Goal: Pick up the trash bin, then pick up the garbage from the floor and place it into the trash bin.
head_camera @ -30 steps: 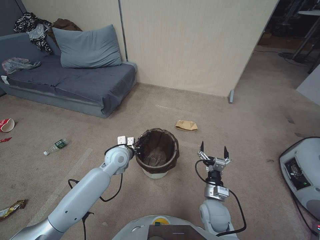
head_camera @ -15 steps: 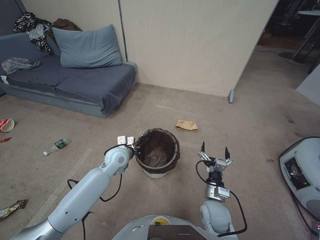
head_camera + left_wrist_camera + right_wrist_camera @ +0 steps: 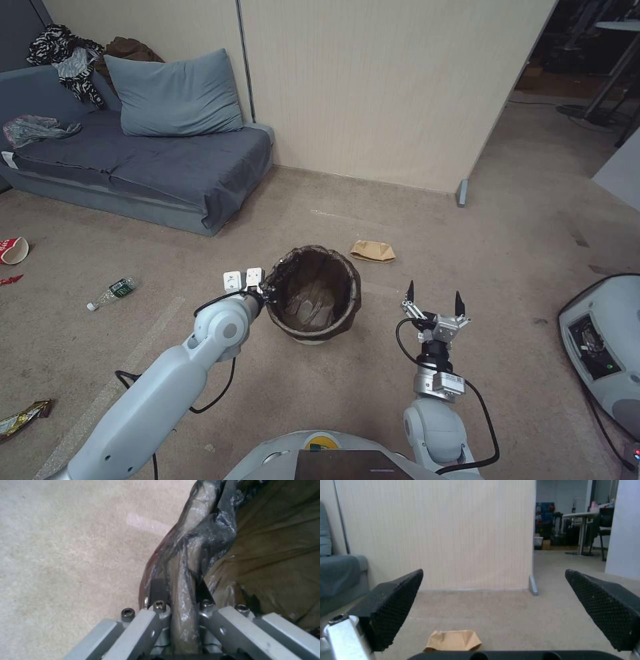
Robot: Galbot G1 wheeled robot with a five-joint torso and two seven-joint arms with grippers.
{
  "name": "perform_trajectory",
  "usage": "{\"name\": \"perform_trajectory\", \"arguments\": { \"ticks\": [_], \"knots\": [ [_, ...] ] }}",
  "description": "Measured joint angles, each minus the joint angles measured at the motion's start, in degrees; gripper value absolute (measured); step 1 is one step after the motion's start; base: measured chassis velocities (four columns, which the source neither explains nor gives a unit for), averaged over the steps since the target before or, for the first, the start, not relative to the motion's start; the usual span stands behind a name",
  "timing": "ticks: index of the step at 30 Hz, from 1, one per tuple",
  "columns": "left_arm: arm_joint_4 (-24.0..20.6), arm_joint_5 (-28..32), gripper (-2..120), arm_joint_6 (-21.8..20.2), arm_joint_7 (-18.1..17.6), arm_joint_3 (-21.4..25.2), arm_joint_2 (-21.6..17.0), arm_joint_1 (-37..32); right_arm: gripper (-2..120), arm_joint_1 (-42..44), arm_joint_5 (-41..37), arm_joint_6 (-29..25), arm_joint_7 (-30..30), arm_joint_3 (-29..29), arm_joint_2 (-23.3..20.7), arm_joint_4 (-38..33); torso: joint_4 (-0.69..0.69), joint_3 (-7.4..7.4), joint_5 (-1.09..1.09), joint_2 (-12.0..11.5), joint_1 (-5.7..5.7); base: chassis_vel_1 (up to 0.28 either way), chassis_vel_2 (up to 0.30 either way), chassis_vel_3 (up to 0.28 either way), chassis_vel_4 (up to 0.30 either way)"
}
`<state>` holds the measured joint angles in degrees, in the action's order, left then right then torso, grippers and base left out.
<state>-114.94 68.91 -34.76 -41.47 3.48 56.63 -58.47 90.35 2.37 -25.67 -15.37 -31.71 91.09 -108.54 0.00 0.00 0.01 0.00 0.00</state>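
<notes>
While your left claw [image 3: 265, 293] is clenched on the near-left rim of the trash bin [image 3: 313, 297], your right claw [image 3: 433, 303] hangs spread and empty, and the tan paper bag [image 3: 373, 251] (lying flat, long axis crosswise) sits ahead of it, slightly left.

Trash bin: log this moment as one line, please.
left hand: shut on trash bin rim | right hand: open, empty, beside bin | paper bag: on floor beyond bin | bottle: on floor
</notes>
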Motion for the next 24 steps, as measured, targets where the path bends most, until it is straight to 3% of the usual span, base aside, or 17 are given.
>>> {"name": "perform_trajectory", "arguments": {
  "ticks": [9,24],
  "knots": [
    [-8.28,-7.22,0,1.01,2.17,5.76,0.15,-9.49,100,-0.41,-1.04,0.96,-0.01,-0.58,-1.20,-0.60,0.00,0.00,-0.01,0.00,0.00,0.000,0.000,0.000,0.000],
    [-12.05,-9.99,0,1.17,2.21,7.65,1.74,-14.03,100,-0.30,-1.65,1.18,-0.01,-1.17,-1.81,-1.16,0.00,0.00,0.00,0.01,0.00,0.000,0.000,0.000,0.000]
  ]
}}
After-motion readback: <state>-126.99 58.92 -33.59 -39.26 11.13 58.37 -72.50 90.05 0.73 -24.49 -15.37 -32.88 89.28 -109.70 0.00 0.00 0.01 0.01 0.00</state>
